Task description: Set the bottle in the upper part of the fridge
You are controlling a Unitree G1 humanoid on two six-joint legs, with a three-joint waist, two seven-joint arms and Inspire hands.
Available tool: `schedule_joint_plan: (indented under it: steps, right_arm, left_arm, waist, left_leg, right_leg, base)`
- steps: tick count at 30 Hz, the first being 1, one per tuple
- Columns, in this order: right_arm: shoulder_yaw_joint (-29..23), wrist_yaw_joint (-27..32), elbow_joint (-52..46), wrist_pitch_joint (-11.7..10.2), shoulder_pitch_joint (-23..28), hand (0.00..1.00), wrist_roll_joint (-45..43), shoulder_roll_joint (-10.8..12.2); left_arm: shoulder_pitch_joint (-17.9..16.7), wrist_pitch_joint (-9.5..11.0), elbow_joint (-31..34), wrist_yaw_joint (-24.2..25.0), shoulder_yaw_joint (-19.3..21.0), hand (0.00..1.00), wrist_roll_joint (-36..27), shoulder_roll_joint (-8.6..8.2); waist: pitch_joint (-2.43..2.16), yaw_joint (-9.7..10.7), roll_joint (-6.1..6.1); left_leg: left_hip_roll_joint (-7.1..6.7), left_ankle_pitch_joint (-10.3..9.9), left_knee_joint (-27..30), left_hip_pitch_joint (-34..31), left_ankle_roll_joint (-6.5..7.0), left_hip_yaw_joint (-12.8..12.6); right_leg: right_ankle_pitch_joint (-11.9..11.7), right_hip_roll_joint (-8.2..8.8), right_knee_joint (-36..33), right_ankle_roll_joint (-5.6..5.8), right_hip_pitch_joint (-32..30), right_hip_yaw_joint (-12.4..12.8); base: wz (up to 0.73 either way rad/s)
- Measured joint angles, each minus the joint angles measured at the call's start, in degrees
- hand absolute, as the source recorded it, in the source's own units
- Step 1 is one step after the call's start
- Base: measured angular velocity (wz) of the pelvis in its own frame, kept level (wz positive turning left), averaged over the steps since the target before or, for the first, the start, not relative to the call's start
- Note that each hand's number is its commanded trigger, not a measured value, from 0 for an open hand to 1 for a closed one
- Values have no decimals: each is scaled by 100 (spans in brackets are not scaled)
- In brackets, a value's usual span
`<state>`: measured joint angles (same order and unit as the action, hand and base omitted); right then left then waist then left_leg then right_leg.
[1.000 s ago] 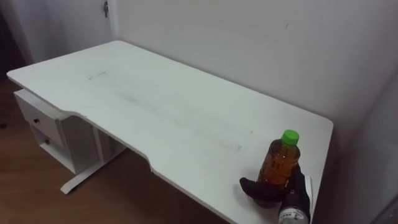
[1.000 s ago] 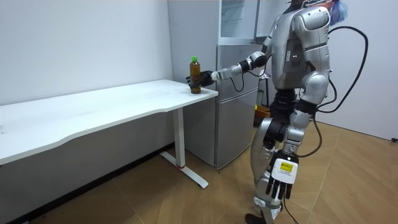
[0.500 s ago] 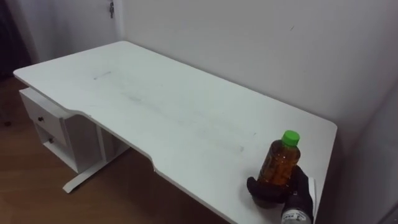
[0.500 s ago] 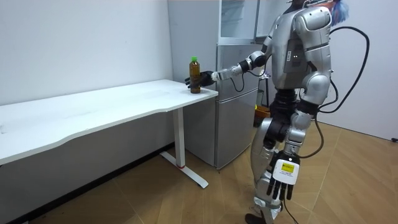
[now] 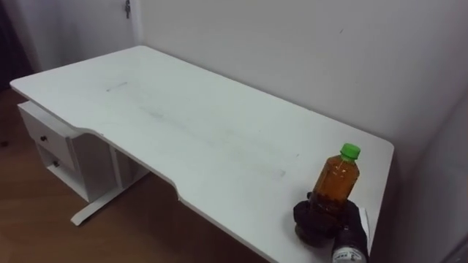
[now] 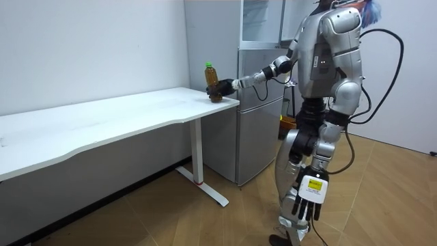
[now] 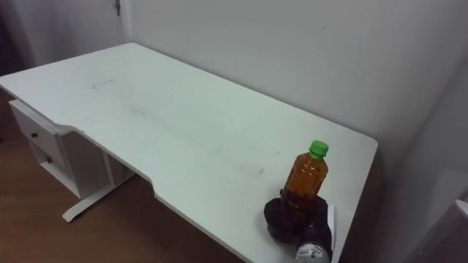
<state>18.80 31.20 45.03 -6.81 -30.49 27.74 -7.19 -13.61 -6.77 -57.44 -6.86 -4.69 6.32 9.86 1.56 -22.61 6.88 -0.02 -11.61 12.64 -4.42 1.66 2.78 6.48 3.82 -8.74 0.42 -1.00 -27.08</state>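
At the table's [image 5: 205, 131] near right corner, the right hand [image 5: 338, 228] is gripping the bottle [image 5: 336, 184] with fingers [image 5: 303, 216] curled round its base, its long axis leaning cap-rightward, the fridge [image 6: 258, 116] standing just beside, the left hand [image 6: 307, 198] hanging relaxed.

A long white worktop [image 5: 183, 124] runs along a plain white wall [image 5: 292, 44], and its front edge curves inward partway along. Faint grey scuff marks cross its surface. Under its left end stands a white drawer unit [image 5: 47, 146] with small dark knobs. A white leg [image 6: 197, 150] carries the worktop, its foot resting on the brown wooden floor [image 6: 205, 225].
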Motion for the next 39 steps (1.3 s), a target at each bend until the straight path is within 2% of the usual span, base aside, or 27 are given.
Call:
schedule_joint_plan:
  steps: [3, 6, 9, 12, 14, 15, 17, 19, 20, 23, 26, 31, 35, 37, 39]
  right_arm:
    - [2, -117, -232, 94, 6, 100, 166, -2]
    - [16, -373, -510, 161, 28, 100, 209, -5]
    - [2, -692, -937, 198, 59, 100, 119, -99]
    - [5, -882, -1694, 199, 254, 100, 93, -409]
    - [4, -1020, -2557, 198, 554, 100, 79, -693]
    - [3, -1057, -2733, 198, 610, 100, 72, -741]
    - [2, -1148, -3359, 198, 845, 100, 75, -974]
    - [-6, -1204, -3735, 198, 1035, 100, 74, -1124]
    - [-19, -1303, -3899, 200, 1079, 100, 90, -1177]
    - [-61, -1512, -4168, 200, 1094, 100, -155, -1174]
    - [-261, -1621, -4402, 203, 1094, 100, -342, -1176]
    - [-628, -1717, -5007, 203, 1094, 100, -886, -1187]
    - [-1030, -1751, -5350, 202, 1095, 100, -1136, -1367]
    - [-1200, -1769, -5412, 194, 1097, 100, -1268, -1374]
    - [-1386, -1766, -5420, 190, 1103, 100, -1379, -1383]
  left_arm:
    - [4, 7, 8, 19, 14, 0, -4, 3]
    - [37, 53, 5, 21, 76, 0, -1, 0]
    - [33, 129, 2, 20, 355, 0, 3, -22]
    - [29, 227, 3, 5, 461, 0, -126, -5]
    - [24, 265, 4, -49, 468, 0, -188, -22]
    - [22, 266, 3, -51, 474, 0, -196, -26]
    - [71, 366, -77, -119, 479, 0, -240, -25]
    - [43, 419, -75, -146, 584, 0, -296, -24]
    - [25, 449, -72, -150, 655, 0, -352, -19]
    - [28, 560, -72, -164, 681, 0, -440, -5]
    - [29, 605, -65, -159, 737, 0, -456, -14]
    - [-66, 663, -124, -137, 1007, 0, -569, -25]
    - [-189, 731, -175, -147, 1020, 0, -709, -29]
    - [-188, 734, -264, -158, 1028, 0, -685, -28]
    - [-174, 735, -302, -162, 1029, 0, -685, -27]
  waist:
    - [8, 52, -13]
    - [5, 197, -37]
    - [0, 374, -46]
    - [-6, 484, -61]
    - [-17, 590, -74]
    - [-28, 643, -79]
    - [-70, 821, -115]
    - [-130, 894, -137]
    - [-145, 1000, -152]
    - [-151, 1156, -144]
    - [-183, 1228, -102]
    - [-175, 1344, -110]
    - [-163, 1515, -129]
    - [-153, 1609, -143]
    - [-162, 1691, -130]
  left_leg:
    - [11, 1, 18, -10, 3, -90]
    - [11, 17, 23, -18, 9, -135]
    - [17, 17, 10, -4, 10, -218]
    - [23, 16, 11, 45, 12, -329]
    - [36, 16, -14, 117, 12, -445]
    - [39, 16, -14, 126, 12, -468]
    - [66, 17, -60, 211, 12, -590]
    - [87, 17, -121, 312, 11, -676]
    - [101, 17, -154, 366, 11, -709]
    - [116, 24, -265, 488, -3, -750]
    - [116, 39, -277, 551, -1, -791]
    - [116, 42, -286, 619, 3, -829]
    - [113, 44, -312, 680, 6, -839]
    - [119, 43, -319, 705, 5, -846]
    - [122, 43, -314, 704, 5, -858]
  right_leg:
    - [-3, 5, -4, -4, -72, 39]
    - [-8, -1, -7, -13, -119, 114]
    - [-9, -18, -4, -15, -140, 278]
    - [-18, -32, 4, -10, -144, 489]
    - [-20, -45, 6, -7, -143, 661]
    - [-21, -47, 5, -9, -137, 673]
    - [-26, -50, -14, -17, -111, 746]
    - [-33, -52, -22, -27, -89, 848]
    - [-37, -62, -38, -34, -63, 864]
    - [-37, -108, -104, -37, -3, 967]
    - [-48, -115, -100, -52, 40, 1017]
    - [-73, -122, -96, -52, 82, 1065]
    - [-82, -134, -93, -51, 119, 1119]
    - [-82, -139, -95, -51, 138, 1123]
    - [-83, -139, -96, -52, 139, 1122]
  base:
    - [-14]
    - [-8]
    - [-12]
    - [-18]
    - [-23]
    - [-21]
    - [-16]
    - [-28]
    - [-26]
    - [-11]
    - [-2]
    - [-5]
    - [-3]
    - [-3]
    - [0]
